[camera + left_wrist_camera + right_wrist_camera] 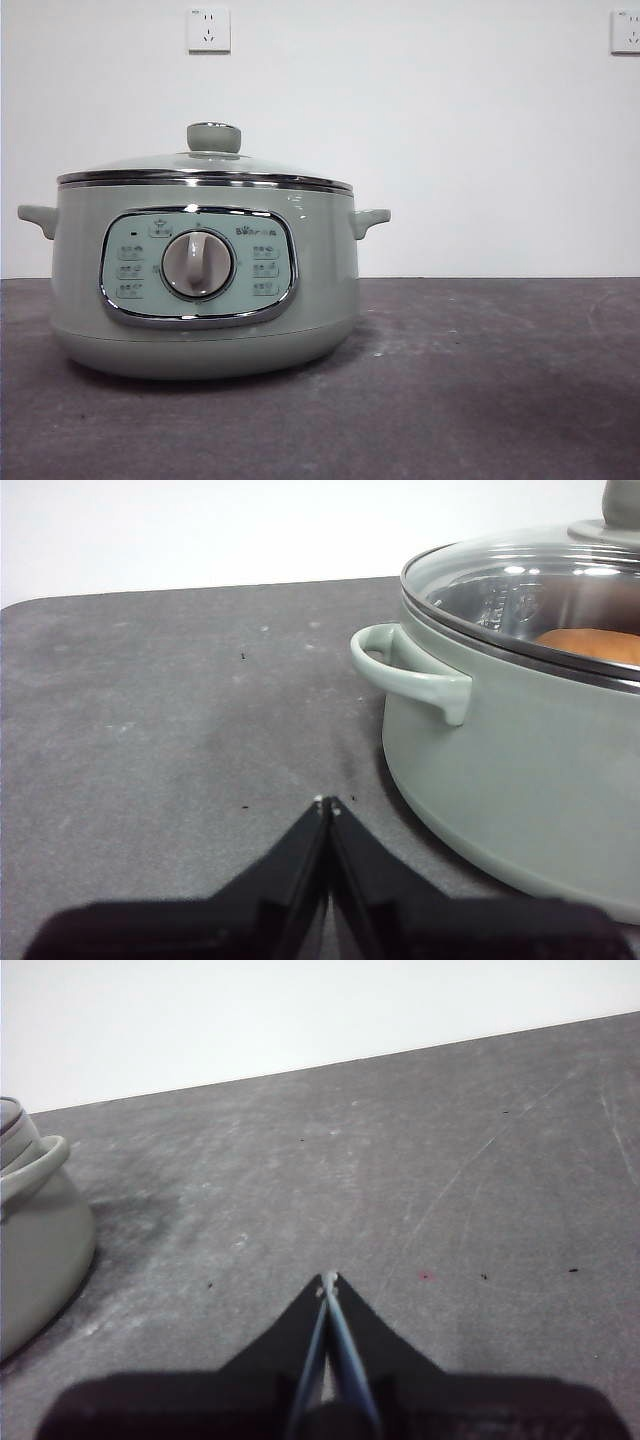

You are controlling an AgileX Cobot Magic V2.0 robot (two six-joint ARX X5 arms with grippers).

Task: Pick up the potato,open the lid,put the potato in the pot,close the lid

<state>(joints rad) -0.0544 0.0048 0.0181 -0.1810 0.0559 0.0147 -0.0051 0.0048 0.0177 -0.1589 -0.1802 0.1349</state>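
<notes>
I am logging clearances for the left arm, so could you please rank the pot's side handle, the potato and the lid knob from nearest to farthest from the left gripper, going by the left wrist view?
From the left gripper, jaws shut above the table:
1. Side handle, on the pot's near wall.
2. Potato, inside the pot under the glass lid.
3. Lid knob, atop the lid's centre.

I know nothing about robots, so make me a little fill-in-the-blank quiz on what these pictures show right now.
1. The glass lid sits ____ the green pot.
2. Through the glass, the orange-brown potato lies ____ the pot.
3. The left pincer and the right pincer both have their jaws ____.
4. Each pincer holds ____.

Missing words: on; inside; shut; nothing
</notes>
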